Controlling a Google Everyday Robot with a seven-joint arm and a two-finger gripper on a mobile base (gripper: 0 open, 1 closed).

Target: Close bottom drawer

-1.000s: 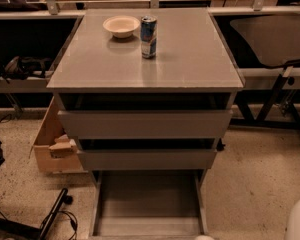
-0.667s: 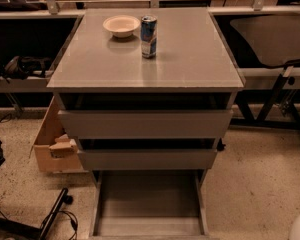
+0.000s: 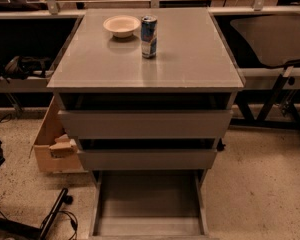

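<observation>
The bottom drawer (image 3: 149, 204) is pulled far out at the foot of the grey cabinet, and its shallow grey box interior faces up. Its front edge lies at the lower edge of the view. Above it the middle drawer front (image 3: 147, 159) and the top drawer front (image 3: 145, 124) each stand slightly out from the cabinet. The gripper is not in view.
A white bowl (image 3: 121, 25) and a blue can (image 3: 149, 36) stand on the cabinet top (image 3: 190, 59). An open cardboard box (image 3: 52, 144) sits on the floor to the left, with a black stand and cables (image 3: 55, 216) in front of it. A black chair (image 3: 275, 39) is at the right.
A pale rounded part at the lower right corner has shrunk and left the view. The drawers, the bowl and the can have not moved.
</observation>
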